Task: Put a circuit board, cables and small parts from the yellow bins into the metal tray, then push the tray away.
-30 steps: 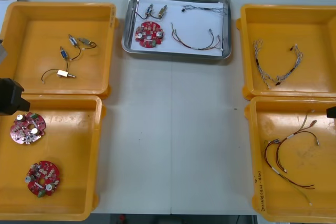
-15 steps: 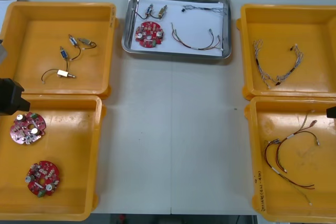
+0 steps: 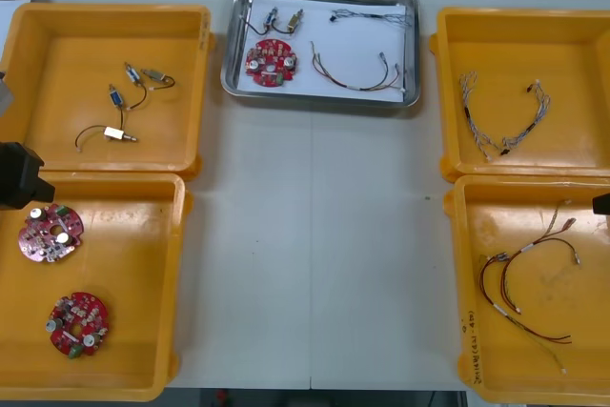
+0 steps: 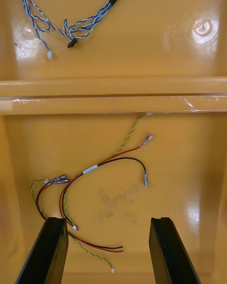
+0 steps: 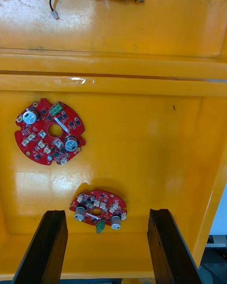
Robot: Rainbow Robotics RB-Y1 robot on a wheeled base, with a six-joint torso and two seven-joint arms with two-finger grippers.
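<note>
Metal tray (image 3: 229, 54) at far middle of table (image 3: 315, 235), between far yellow bins. Inside, on white liner: circuit board (image 3: 270, 62), small metal parts (image 3: 283, 19), two cables (image 3: 357, 73). Loading looks complete. Tray close to far edge, so push likely finished or nearly.

Left gripper (image 5: 106, 213) empty, fingers spread, above near-left bin (image 3: 133, 283) with two spare boards (image 5: 49, 131). Right gripper (image 4: 108, 220) likewise spread and empty, above near-right bin (image 3: 581, 369) with red and black cables (image 4: 94, 168).

The table (image 3: 315, 264) is viewed steeply from above; yellow bins (image 5: 156, 161) shared with that view are seen close beyond the left gripper (image 5: 108, 248) and right gripper (image 4: 108, 253).
</note>
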